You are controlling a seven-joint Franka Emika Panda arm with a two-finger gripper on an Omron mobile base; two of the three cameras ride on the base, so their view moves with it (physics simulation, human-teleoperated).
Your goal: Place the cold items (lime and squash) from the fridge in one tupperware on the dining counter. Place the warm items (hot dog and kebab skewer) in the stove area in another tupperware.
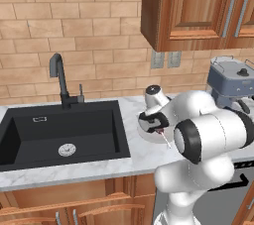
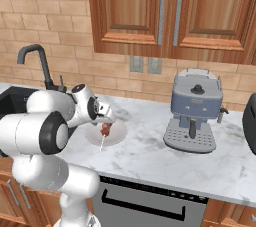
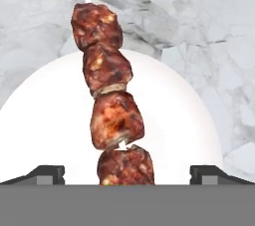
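- Left base view: the white arm [image 1: 208, 135] bends over the marble bench [image 1: 144, 157], its hand lowered over a white plate [image 1: 149, 136] just right of the black sink [image 1: 59, 137].
- A dark faucet [image 1: 59, 78] stands behind the sink, and a blue-grey coffee machine [image 1: 229, 83] stands at the right, partly behind the arm.
- A red bit of the kebab skewer [image 1: 159, 132] and its pale stick tip peek out under the hand, on the plate.
- Right base view: the pincer [image 2: 104, 120] hangs just above the plate [image 2: 116, 137], which lies on the bench [image 2: 150, 156] between the sink edge and the coffee machine [image 2: 194, 111].
- The skewer [image 2: 104, 131] lies on the plate, its stick reaching over the near rim.
- Wooden cabinets [image 2: 165, 8] hang above, with a dark appliance front [image 2: 145, 201] below the bench edge.
- Hand view: the skewer [image 3: 110, 100], four browned meat chunks on a stick, lies across the middle of the plate [image 3: 45, 130], its far tip past the rim over the marble.
- The pincer [image 3: 127, 174] stands wide apart, one fingertip [image 3: 47, 174] on either side of the nearest chunk, neither touching it.
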